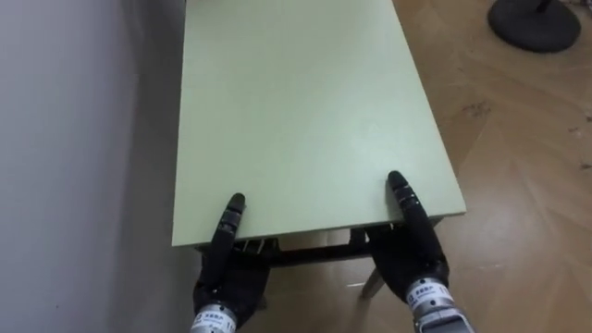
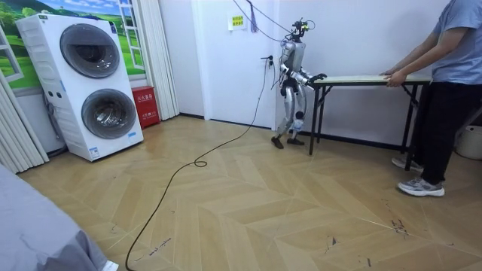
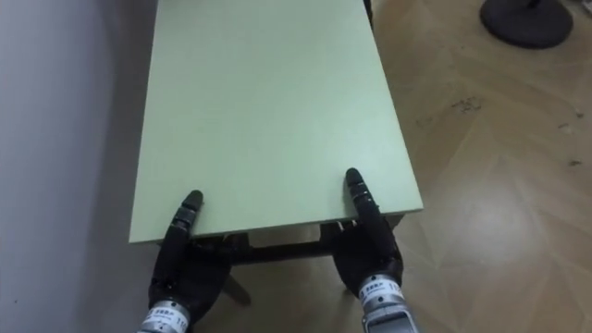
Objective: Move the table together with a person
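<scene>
We see one pale green worktop (image 1: 305,111), standing lengthwise along the white wall (image 1: 74,139), and our robot stands upright at its near short end with both arms reaching forward to that edge. The left hand (image 1: 222,282) sits at the near left corner of the worktop, its back toward the camera and its thumb laid straight on the top. The rest of it goes under the edge, so we cannot tell whether it clasps the worktop. The right hand (image 1: 416,254) is posed the same way at the near right corner, thumb flat on the top, and we cannot tell its hold either.

In the room view one person (image 2: 452,53) stands at the far end of the worktop, leaning in with both arms stretched out and hands on that end.

On the wooden floor (image 1: 518,185) to the right of the worktop's far end lies one dark round base (image 1: 536,23). Well apart from the worktop, behind the robot, stand two stacked washing machines (image 2: 90,83).
</scene>
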### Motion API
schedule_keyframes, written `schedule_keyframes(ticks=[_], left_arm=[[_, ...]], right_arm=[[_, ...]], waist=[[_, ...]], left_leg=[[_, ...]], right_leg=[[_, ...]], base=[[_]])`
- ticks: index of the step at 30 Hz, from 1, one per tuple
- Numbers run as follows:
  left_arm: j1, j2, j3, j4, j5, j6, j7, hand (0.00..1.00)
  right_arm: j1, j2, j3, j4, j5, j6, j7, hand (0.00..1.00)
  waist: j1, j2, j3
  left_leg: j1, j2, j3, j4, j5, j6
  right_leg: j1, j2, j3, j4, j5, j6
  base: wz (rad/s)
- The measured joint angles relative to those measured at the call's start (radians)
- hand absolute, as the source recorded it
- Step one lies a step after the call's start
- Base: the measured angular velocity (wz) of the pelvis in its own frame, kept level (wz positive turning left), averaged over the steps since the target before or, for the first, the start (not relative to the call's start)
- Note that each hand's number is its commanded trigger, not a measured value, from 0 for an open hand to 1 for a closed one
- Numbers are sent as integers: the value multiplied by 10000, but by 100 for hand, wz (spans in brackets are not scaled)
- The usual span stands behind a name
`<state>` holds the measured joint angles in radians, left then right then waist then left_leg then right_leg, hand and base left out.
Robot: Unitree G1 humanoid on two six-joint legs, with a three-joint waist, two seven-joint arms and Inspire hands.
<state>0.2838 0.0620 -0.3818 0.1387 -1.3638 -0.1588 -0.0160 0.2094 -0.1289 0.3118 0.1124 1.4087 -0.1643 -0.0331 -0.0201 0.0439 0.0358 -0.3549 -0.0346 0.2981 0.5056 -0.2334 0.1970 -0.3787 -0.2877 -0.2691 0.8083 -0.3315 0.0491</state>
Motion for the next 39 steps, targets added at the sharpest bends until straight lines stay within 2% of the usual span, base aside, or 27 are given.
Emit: schedule_keyframes(ticks=[1, 3, 4, 5, 6, 7, 10, 13, 19, 20, 23, 25, 27, 28, 29, 31, 32, 33, 34, 37, 38, 39], left_arm=[[-50, 45, -35, 111, -3, 0, 0, 100], [-92, 63, -31, 208, 6, -7, 0, 100], [-95, 89, -24, 226, 5, -7, 3, 100], [-132, 36, -32, 351, 27, -4, 20, 100], [-131, 16, -22, 401, 28, -4, 20, 100], [-128, 20, 19, 450, 27, 6, 20, 100], [-115, 39, 51, 456, 26, 20, 40, 100], [-81, 70, 49, 448, 34, 19, 50, 100], [-52, 227, 62, 521, 146, 75, 55, 100], [-52, 227, 86, 575, 257, 96, 55, 92], [-53, 225, 281, 701, 499, 286, 49, 85], [-52, 204, 326, 760, 633, 306, 42, 62], [-53, 201, 434, 786, 732, 442, 20, 51], [-72, 272, 455, 871, 1170, 540, 14, 27], [-72, 403, 454, 993, 1763, 610, -128, 13], [-102, 661, 424, 1032, 2949, 807, -443, 0], [-147, 804, 416, 1035, 3742, 903, -666, 0], [-157, 836, 414, 1056, 3992, 965, -731, 0], [-181, 839, 427, 1138, 4540, 1075, -886, 0], [-380, 806, 420, 1361, 5272, 1222, -1223, 0], [-514, 746, 429, 1599, 5466, 1284, -1284, 0], [-548, 724, 434, 1679, 5525, 1313, -1284, 0]], right_arm=[[66, -7, 3, 1, 0, -19, -7, 100], [137, 91, 18, 42, 0, -79, -14, 100], [141, 74, 64, 41, 0, -104, -15, 100], [155, -12, 76, 60, 19, -137, -15, 100], [154, -34, 87, 70, 21, -135, -18, 100], [155, -38, 112, 76, 19, -133, -84, 100], [155, 25, 163, 83, 57, -120, -193, 100], [161, 23, 172, 128, 63, -96, -253, 100], [162, 200, 195, 562, 62, -81, -130, 100], [162, 276, 184, 734, 75, -79, -18, 100], [162, 348, 159, 1002, 91, 60, 137, 100], [162, 459, 102, 1166, 91, 75, 265, 100], [162, 466, 38, 1231, 92, 148, 334, 100], [161, 477, 8, 1309, 90, 217, 387, 100], [158, 477, -29, 1373, 89, 269, 436, 100], [158, 476, -101, 1378, 84, 404, 448, 100], [158, 475, -122, 1397, 58, 510, 447, 100], [149, 475, -129, 1414, 45, 548, 447, 87], [134, 477, -153, 1466, 29, 566, 447, 62], [134, 484, -190, 1486, -6, 651, 447, 55], [134, 479, -202, 1491, -8, 739, 447, 48], [134, 478, -201, 1494, -15, 801, 448, 35]], waist=[[-168, 46, -4], [-437, 52, -8], [-588, 40, -14], [-573, 97, -12], [-480, 108, -11], [-240, 111, -10], [-207, 93, -14], [-51, 90, -13], [-75, 20, 6], [-75, 1, 7], [-75, -73, 9], [-76, -111, -3], [-77, -124, 3], [-87, -123, 2], [-98, -122, 1], [-100, -119, 0], [-132, -103, -10], [-134, -87, -22], [-132, -60, -43], [-171, -49, -63], [-194, -62, -82], [-219, -75, -91]], left_leg=[[42, -11, 1, 106, -57, 69], [142, -43, 54, 86, -138, 79], [222, -89, 225, -46, -148, 82], [366, -89, 372, -261, -141, 78], [462, -68, 455, -379, -131, 63], [627, 22, 611, -566, -133, 22], [902, 115, 613, -936, -108, -51], [1266, 110, 803, -1350, -96, -71], [1818, 62, 814, -1763, -99, -86], [1903, 62, 811, -1823, -99, -86], [2038, 59, 813, -1902, -107, -100], [2111, 59, 810, -1958, -112, -109], [2173, 60, 805, -1999, -112, -109], [2249, 60, 807, -2024, -122, -126], [2300, 60, 804, -2026, -132, -137], [2338, 60, 809, -2051, -133, -138], [2379, 61, 808, -2076, -133, -138], [2402, 61, 809, -2091, -133, -138], [2448, 61, 823, -2129, -133, -138], [2462, 60, 819, -2139, -133, -138], [2465, 61, 815, -2145, -132, -139], [2466, 61, 814, -2147, -132, -140]], right_leg=[[-99, -48, -31, -541, 108, 84], [-6, -15, -77, -1526, 669, 97], [12, 83, -37, -1997, 1234, 158], [47, 224, 232, -2221, 1455, 472], [110, 291, 286, -2373, 1481, 485], [225, 443, 344, -2622, 1620, 445], [673, 649, 127, -3282, 1824, 446], [1014, 784, 156, -3732, 1985, 472], [1649, 922, 207, -4336, 2071, 481], [1719, 956, 209, -4446, 2105, 469], [1868, 986, 207, -4524, 2151, 457], [1924, 1020, 206, -4650, 2190, 469], [2067, 1049, 225, -4778, 2233, 486], [2146, 1066, 230, -4845, 2246, 498], [2213, 1069, 231, -4844, 2248, 496], [2221, 1104, 347, -4871, 2257, 493], [2258, 1153, 488, -4972, 2281, 500], [2285, 1164, 500, -5017, 2295, 503], [2300, 1170, 525, -5011, 2310, 495], [2299, 1169, 522, -4997, 2318, 492], [2294, 1169, 519, -4981, 2318, 493], [2293, 1169, 519, -4979, 2317, 494]], base=[[83], [74], [49], [26], [-22], [-36], [-16], [-21], [-3], [0], [0], [0], [0], [0], [0], [0], [0], [-4], [-3], [0], [0], [0]])
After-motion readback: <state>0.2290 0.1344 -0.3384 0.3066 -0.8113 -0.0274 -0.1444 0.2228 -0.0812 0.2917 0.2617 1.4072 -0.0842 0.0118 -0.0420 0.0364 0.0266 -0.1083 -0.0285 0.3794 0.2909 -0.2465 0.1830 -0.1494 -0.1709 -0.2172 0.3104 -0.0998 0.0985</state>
